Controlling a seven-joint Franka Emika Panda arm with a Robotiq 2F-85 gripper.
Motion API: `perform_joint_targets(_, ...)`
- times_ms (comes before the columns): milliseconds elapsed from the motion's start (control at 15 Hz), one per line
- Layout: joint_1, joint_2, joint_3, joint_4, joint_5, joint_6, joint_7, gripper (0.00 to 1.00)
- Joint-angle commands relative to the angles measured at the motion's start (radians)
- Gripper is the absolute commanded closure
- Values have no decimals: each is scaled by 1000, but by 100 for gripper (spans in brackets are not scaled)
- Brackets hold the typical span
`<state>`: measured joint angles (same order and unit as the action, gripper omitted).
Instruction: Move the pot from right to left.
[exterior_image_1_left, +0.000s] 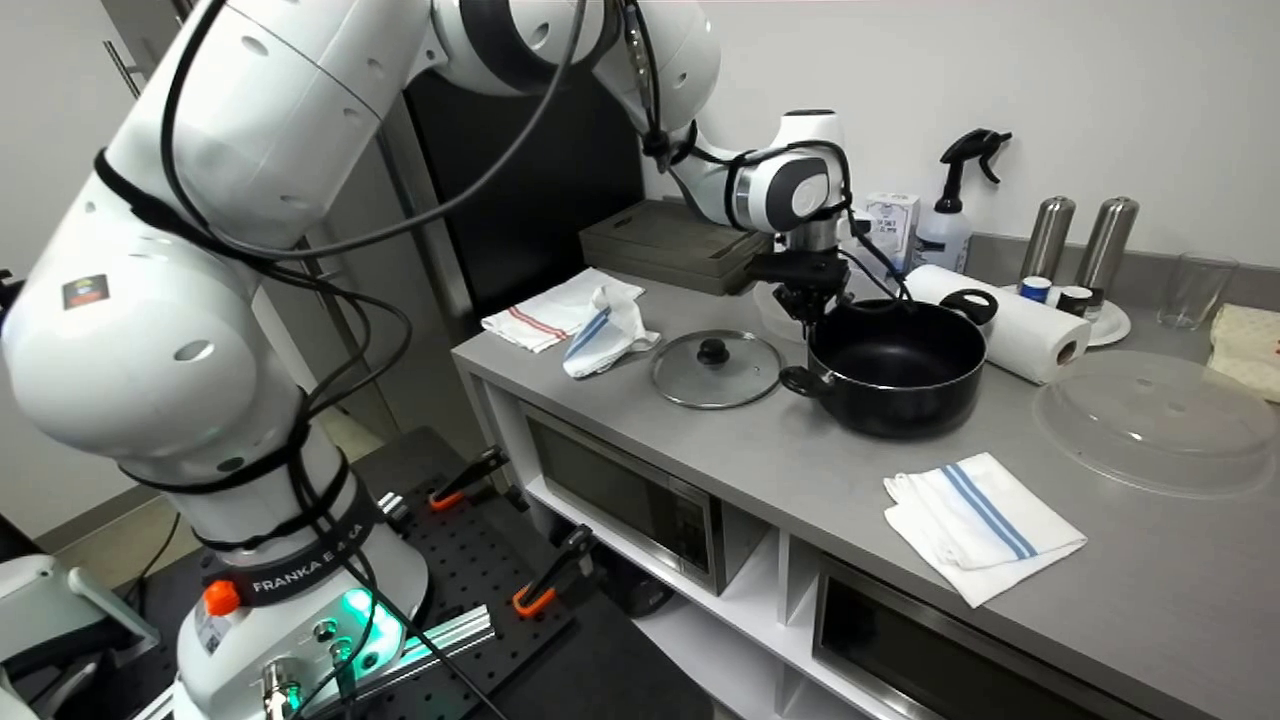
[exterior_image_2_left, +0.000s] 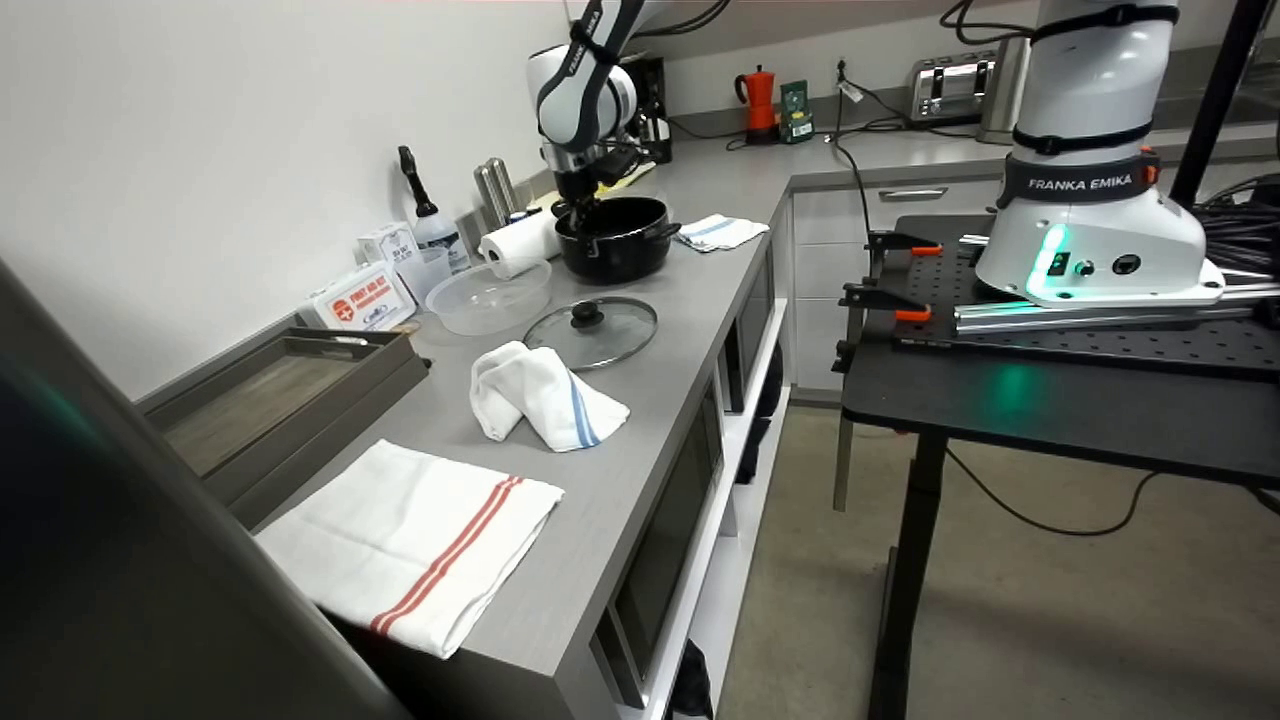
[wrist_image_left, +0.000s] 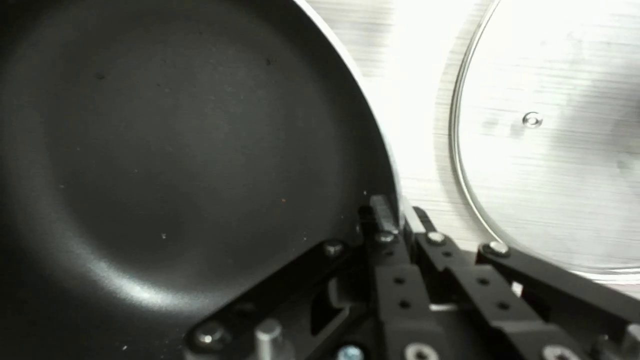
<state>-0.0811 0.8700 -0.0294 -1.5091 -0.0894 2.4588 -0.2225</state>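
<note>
The wide black pot appears to rest on the grey counter, and both exterior views show it. One side handle points toward the counter's front edge and the other toward the back. My gripper is at the rim on the side nearer the glass lid. In the wrist view my gripper is shut on the pot's wall, one finger inside the pot and one outside. The fingertips are partly dark against the pot. The glass lid with black knob lies flat beside the pot, close to it.
A clear bowl stands behind the lid. A paper towel roll lies behind the pot. A folded blue-striped towel and a clear plastic cover lie on the pot's far side from the lid. A crumpled towel lies past the lid.
</note>
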Motion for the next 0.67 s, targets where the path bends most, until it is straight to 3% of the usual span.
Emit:
perform_joint_targets(0,13,-151,-10,-145,-53,61,-22,99)
perform_joint_targets(600,31,-355,0,-283,-121,62,-79,99)
